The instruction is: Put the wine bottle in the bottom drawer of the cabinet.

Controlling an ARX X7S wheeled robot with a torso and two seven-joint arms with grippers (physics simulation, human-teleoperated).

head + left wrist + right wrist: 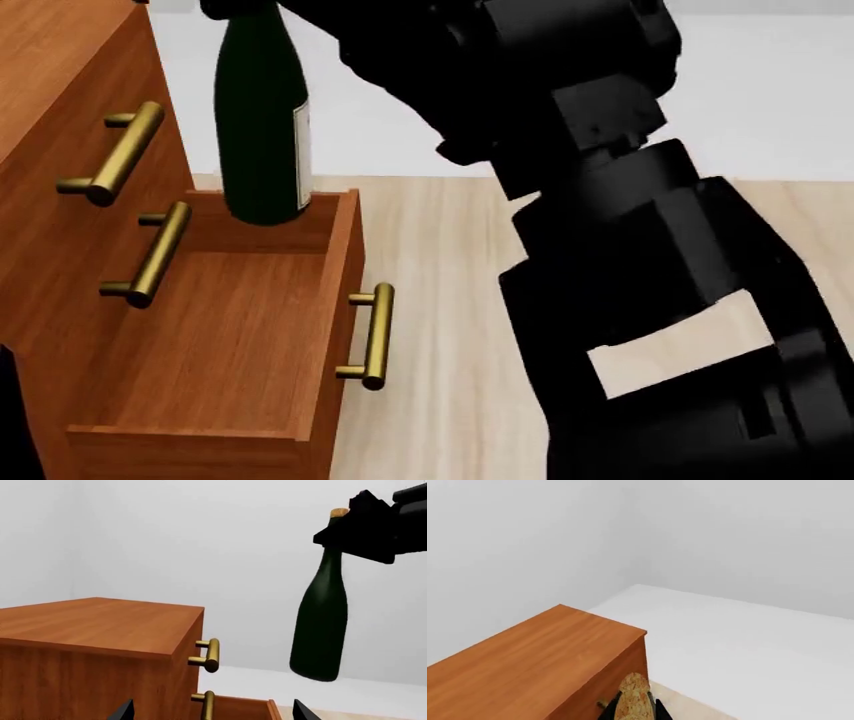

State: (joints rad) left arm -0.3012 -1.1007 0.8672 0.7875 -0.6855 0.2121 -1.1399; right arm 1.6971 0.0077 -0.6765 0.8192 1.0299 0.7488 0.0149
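Wine bottle poised over the open bottom drawer

The cabinet (54,90) stands leftmost; its bottom drawer (214,330) is pulled out. The wine bottle (263,120) hangs upright above it, pinched at the neck by the right gripper (363,527), apparently for lowering. Left gripper (210,712): jaws spread, holding nothing.

Dark green wine bottle (263,130) with white label and tan cork top, upright, hanging above the far end of the bottom drawer (220,340), that reddish-brown drawer pulled open from the cabinet (93,645), brass bar handle on its front
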